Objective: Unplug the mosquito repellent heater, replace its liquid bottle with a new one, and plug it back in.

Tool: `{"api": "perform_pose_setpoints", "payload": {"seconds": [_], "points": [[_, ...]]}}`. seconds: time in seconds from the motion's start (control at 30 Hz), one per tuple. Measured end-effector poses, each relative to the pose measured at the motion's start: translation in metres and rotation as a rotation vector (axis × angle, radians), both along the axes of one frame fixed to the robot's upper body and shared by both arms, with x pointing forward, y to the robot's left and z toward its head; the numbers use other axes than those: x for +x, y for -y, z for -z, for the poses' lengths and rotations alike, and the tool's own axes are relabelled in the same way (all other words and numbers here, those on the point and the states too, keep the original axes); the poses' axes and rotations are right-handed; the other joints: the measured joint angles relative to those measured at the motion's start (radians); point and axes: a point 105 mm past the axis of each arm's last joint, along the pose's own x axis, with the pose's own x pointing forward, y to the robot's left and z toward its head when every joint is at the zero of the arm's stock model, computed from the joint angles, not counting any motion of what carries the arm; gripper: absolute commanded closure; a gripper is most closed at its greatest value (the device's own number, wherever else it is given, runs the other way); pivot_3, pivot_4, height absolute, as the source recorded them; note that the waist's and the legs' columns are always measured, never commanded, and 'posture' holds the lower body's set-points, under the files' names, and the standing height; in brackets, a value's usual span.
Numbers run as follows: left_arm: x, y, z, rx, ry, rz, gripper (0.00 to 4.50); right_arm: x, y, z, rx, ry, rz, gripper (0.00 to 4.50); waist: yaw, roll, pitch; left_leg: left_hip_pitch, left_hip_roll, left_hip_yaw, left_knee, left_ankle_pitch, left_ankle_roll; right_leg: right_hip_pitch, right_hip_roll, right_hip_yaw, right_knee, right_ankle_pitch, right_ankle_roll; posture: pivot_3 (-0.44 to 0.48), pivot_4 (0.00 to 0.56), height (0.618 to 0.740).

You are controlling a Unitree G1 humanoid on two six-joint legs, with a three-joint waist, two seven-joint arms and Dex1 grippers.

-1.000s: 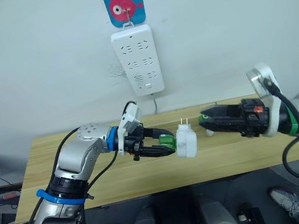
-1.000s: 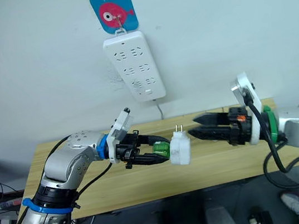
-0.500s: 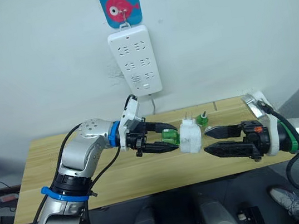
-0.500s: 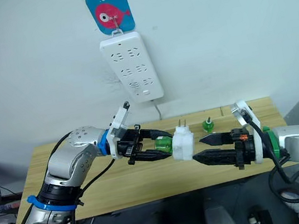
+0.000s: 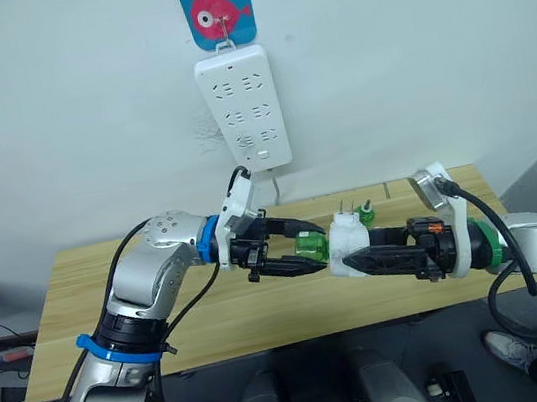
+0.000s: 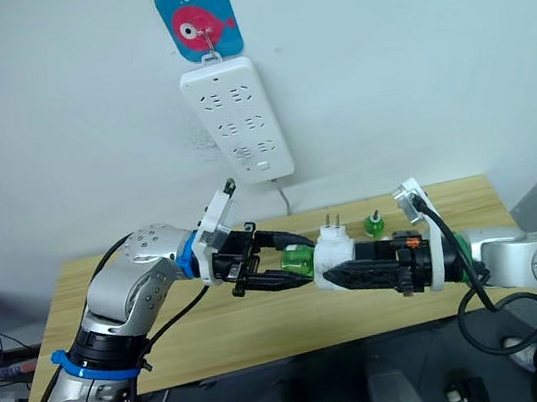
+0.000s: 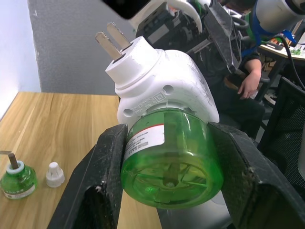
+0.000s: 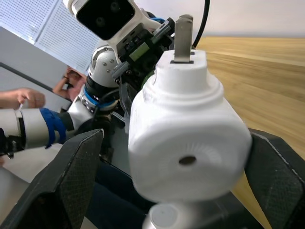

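Observation:
The mosquito repellent heater (image 5: 349, 243) is white, prongs up, and hangs in the air above the wooden table (image 5: 165, 318). A green liquid bottle (image 5: 309, 246) is screwed into its left end, and my left gripper (image 5: 311, 248) is shut on that bottle (image 7: 171, 157). My right gripper (image 5: 355, 250) reaches in from the right. Its fingers (image 8: 81, 181) stand on either side of the heater (image 8: 188, 143); one touches it and a slim gap shows at the other. A second green bottle (image 5: 364, 212) stands on the table behind.
A long white power strip (image 5: 243, 110) hangs on the wall from a blue fish hook (image 5: 217, 8), above and left of the grippers. A small white cap (image 7: 55, 174) lies beside the spare bottle (image 7: 17, 180). A person's hand (image 7: 248, 86) shows beyond the table.
My right gripper has moved a little from just right of the heater to the heater, and its fingers have opened wide and stand around it. The left gripper has kept hold of the bottle.

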Motion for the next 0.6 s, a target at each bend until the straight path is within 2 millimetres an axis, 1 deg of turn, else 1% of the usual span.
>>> {"api": "perform_pose_setpoints", "payload": {"seconds": [0.13, 0.3, 0.43, 0.5, 0.6], "points": [[-0.0021, 0.0025, -0.0022, -0.016, -0.009, 0.011, 2.18, 0.0013, -0.0028, 0.0017, 0.002, -0.017, 0.003, 1.51, 0.000, 0.000, 0.000, 0.000, 0.000, 0.000, 0.000, 0.000, 0.000, 0.000, 0.000, 0.000, 0.000, 0.000, 0.000, -0.204, 0.202, 0.740], [-0.0024, 0.0023, -0.0043, -0.020, -0.008, 0.004, 2.18, 0.0013, -0.0030, 0.0003, 0.012, -0.024, 0.007, 1.48, 0.000, 0.000, 0.000, 0.000, 0.000, 0.000, 0.000, 0.000, 0.000, 0.000, 0.000, 0.000, 0.000, 0.000, 0.000, -0.208, 0.203, 0.740], [-0.0024, 0.0022, -0.0029, -0.012, -0.046, -0.002, 2.18, 0.0015, -0.0030, 0.0006, 0.010, -0.025, 0.010, 1.48, 0.000, 0.000, 0.000, 0.000, 0.000, 0.000, 0.000, 0.000, 0.000, 0.000, 0.000, 0.000, 0.000, 0.000, 0.000, -0.208, 0.203, 0.740], [-0.0016, 0.0020, -0.0026, 0.001, -0.074, -0.008, 1.45, 0.0017, -0.0029, 0.0009, 0.007, -0.024, 0.011, 1.48, 0.000, 0.000, 0.000, 0.000, 0.000, 0.000, 0.000, 0.000, 0.000, 0.000, 0.000, 0.000, 0.000, 0.000, 0.000, -0.212, 0.206, 0.740], [0.0048, -0.0046, -0.0005, 0.068, -0.113, -0.051, 0.60, 0.0025, -0.0032, -0.0015, -0.012, 0.011, 0.009, 1.48, 0.000, 0.000, 0.000, 0.000, 0.000, 0.000, 0.000, 0.000, 0.000, 0.000, 0.000, 0.000, 0.000, 0.000, 0.000, -0.211, 0.208, 0.740]]}}
